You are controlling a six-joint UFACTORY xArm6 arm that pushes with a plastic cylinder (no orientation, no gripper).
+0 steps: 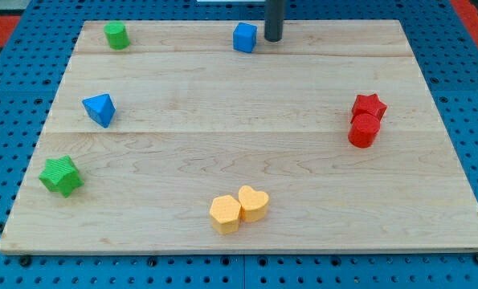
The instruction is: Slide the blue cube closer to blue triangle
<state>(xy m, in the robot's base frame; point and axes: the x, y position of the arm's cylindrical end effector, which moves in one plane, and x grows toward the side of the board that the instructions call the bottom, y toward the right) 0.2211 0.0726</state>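
The blue cube [244, 37] sits near the view's top edge of the wooden board [239, 185], about the middle. The blue triangle [100, 109] lies at the view's left, well below and left of the cube. My tip [272, 39] is the lower end of a dark rod coming down from the view's top. It stands just right of the blue cube, with a small gap between them.
A green cylinder-like block [116, 35] sits at the top left. A green star [61, 176] lies at the lower left. A red star [369, 106] touches a red cylinder [363, 131] at the right. A yellow hexagon [225, 213] touches a yellow heart [253, 203] at the bottom.
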